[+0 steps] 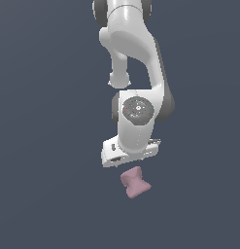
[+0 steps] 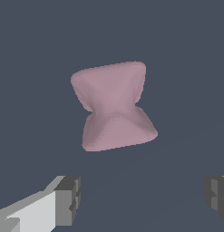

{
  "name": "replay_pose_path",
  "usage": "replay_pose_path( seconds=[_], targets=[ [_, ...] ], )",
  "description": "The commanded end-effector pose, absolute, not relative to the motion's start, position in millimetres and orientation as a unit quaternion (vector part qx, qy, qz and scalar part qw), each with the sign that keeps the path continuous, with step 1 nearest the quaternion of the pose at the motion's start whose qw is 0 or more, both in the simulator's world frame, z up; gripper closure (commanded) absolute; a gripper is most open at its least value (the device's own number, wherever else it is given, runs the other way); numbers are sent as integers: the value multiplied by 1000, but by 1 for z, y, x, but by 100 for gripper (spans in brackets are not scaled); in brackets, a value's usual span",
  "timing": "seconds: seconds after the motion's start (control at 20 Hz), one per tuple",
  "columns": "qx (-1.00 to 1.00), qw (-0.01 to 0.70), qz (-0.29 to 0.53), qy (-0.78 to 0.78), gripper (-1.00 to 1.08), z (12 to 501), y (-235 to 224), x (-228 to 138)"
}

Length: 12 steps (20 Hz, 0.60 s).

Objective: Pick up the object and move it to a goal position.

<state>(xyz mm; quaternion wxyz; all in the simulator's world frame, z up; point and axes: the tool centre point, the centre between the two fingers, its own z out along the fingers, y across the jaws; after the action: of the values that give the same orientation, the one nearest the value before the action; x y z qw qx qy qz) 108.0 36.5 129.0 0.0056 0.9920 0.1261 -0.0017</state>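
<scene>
The object (image 1: 135, 182) is a small matte pink lump pinched at its waist like an hourglass. In the exterior view it lies just below the white arm's hand. The wrist view shows the object (image 2: 112, 108) whole against the dark ground, ahead of the gripper (image 2: 143, 197). One grey fingertip (image 2: 68, 199) and the other at the frame edge stand wide apart, so the gripper is open with nothing between its fingers. The object sits beyond the fingertips, not between them. In the exterior view the fingers are hidden behind the hand.
A plain dark blue-grey surface (image 1: 43, 146) fills both views. The white arm (image 1: 136, 58) comes down from the upper middle of the exterior view. No other objects or edges show.
</scene>
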Motion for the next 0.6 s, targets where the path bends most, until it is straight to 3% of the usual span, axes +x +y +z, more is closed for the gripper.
replay_pose_path(
  seconds=[0.0, 0.55],
  targets=[
    [990, 5, -1, 141, -92, 124, 42, 118],
    [981, 2, -1, 194, -92, 101, 60, 150]
  ],
)
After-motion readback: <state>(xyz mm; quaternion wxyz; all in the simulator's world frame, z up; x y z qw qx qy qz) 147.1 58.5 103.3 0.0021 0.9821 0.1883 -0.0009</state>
